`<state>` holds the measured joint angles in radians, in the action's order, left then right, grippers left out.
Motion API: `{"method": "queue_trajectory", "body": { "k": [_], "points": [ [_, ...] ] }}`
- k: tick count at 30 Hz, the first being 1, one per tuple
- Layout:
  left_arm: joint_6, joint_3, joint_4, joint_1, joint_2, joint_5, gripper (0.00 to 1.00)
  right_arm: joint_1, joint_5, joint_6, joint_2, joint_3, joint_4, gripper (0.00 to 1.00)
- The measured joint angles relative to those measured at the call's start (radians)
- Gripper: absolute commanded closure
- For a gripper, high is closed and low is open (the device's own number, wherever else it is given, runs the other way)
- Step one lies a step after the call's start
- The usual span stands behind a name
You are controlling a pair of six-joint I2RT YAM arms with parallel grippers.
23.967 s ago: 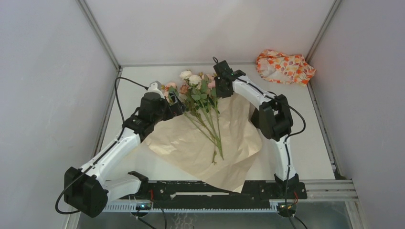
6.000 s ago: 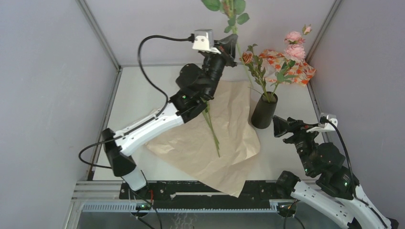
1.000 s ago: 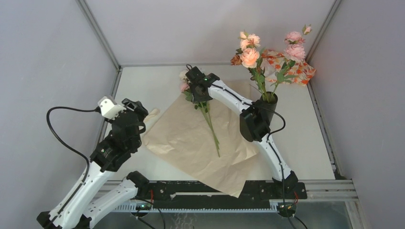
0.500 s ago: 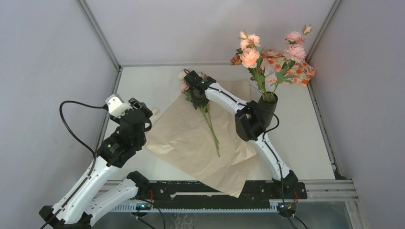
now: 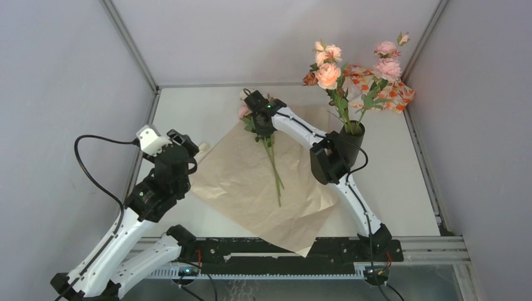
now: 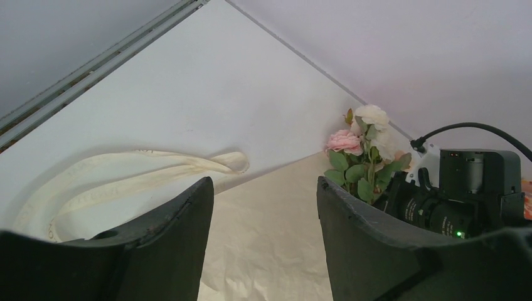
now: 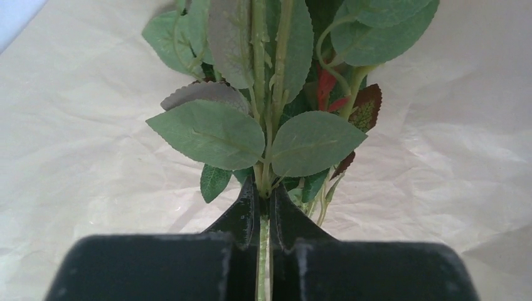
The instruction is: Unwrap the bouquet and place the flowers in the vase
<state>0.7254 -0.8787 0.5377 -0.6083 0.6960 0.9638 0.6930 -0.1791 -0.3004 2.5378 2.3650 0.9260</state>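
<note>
Two arms were seen from above: the right gripper (image 5: 260, 120) stretched over the kraft paper (image 5: 238, 182), the left gripper (image 5: 186, 143) poised at its edge. A flower stem (image 5: 274, 175) was laid trailing nearward from the right jaws, blooms (image 5: 242, 113) beyond them, the vase (image 5: 355, 143) to their right. Left wrist: jaws were spread, ribbon (image 6: 125, 179) at their left. Right wrist: jaws were pinched on the flower stem.

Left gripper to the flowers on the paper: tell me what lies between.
The ribbon end and bare kraft paper, up to the flowers; left wrist and top views show it.
</note>
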Motion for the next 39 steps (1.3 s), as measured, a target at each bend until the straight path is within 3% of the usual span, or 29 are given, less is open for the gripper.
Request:
{"method": "queue_trajectory", "body": {
  "k": [7,18,22,27,30,39],
  "points": [
    [0.000,0.001,-0.001,0.000,-0.019,0.000,0.34,0.037,-0.040,0.024,-0.060,-0.038,-0.021,1.00],
    [0.000,0.014,0.000,0.000,-0.039,-0.001,0.33,0.083,-0.090,0.089,-0.402,-0.143,-0.069,1.00],
    [0.000,0.014,0.000,0.000,-0.044,-0.006,0.33,0.095,-0.118,0.120,-0.600,-0.232,-0.125,1.00],
    [0.002,0.014,0.000,0.000,-0.037,-0.032,0.33,0.144,-0.206,0.223,-1.005,-0.536,-0.363,1.00],
    [0.003,0.014,0.000,0.000,-0.021,-0.055,0.33,0.171,-0.225,0.270,-1.184,-0.602,-0.470,1.00],
    [0.008,0.013,-0.030,0.000,0.058,-0.151,0.34,0.179,-0.427,0.460,-1.497,-0.706,-0.731,1.00]
  ]
}}
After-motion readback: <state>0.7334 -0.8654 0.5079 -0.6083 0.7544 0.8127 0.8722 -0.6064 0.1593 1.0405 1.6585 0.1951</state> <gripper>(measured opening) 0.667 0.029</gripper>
